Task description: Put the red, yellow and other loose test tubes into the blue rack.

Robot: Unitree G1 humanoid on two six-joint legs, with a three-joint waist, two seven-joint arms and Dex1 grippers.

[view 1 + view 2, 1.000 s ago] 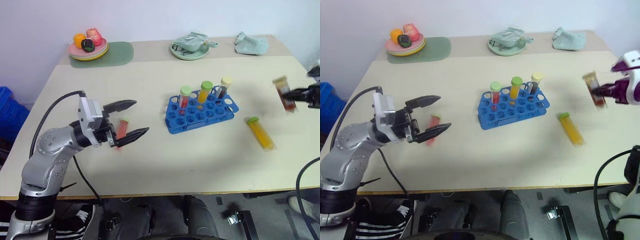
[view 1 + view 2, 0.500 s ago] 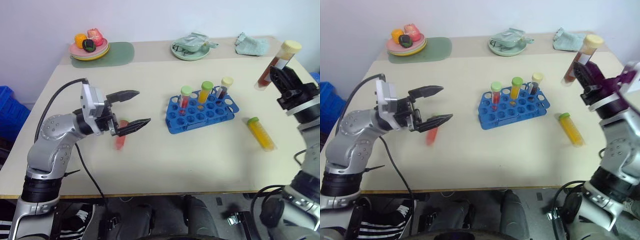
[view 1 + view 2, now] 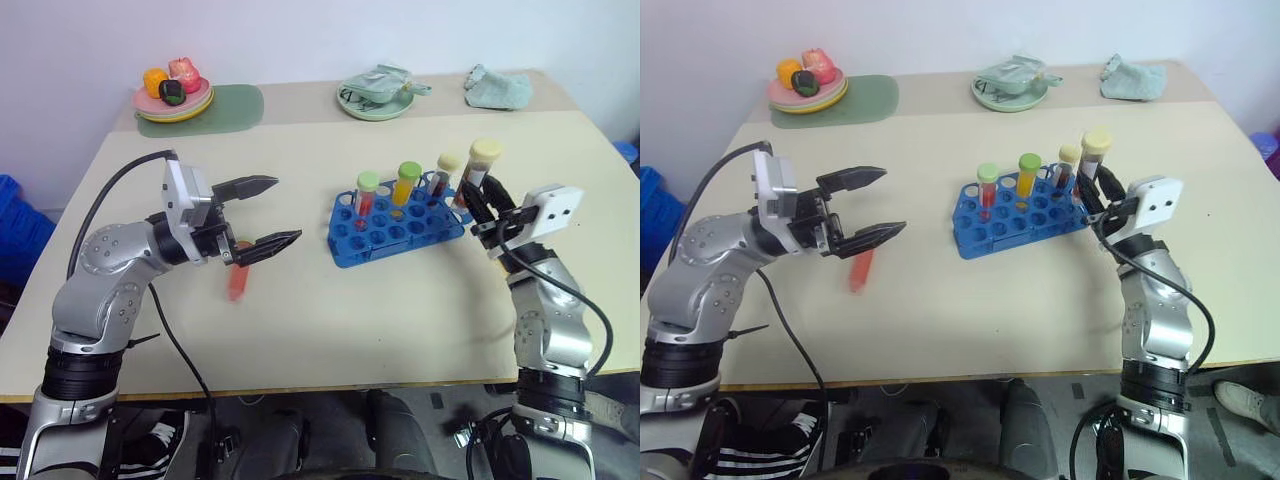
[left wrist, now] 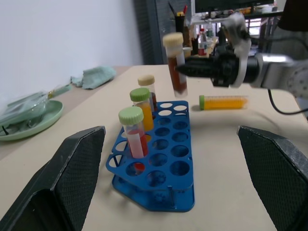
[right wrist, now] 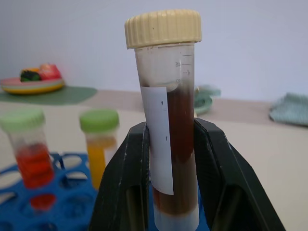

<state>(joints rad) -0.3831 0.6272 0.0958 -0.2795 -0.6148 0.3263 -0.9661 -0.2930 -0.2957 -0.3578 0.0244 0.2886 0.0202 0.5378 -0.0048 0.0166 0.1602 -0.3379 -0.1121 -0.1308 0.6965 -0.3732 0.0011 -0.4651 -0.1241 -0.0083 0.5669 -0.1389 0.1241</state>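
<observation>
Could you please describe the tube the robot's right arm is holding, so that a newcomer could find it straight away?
Start at the bright blue plastic rack in the middle of the beige table. At the rack's right end the right gripper holds a clear plastic tube of dark brown liquid upright between its black fingers. Unlike the racked green-capped red tube and yellow tube, it has a pale yellow cap and sits in no hole.

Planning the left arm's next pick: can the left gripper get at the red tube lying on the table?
Probably yes. The left gripper is open right above the red tube, with nothing between them.
</observation>
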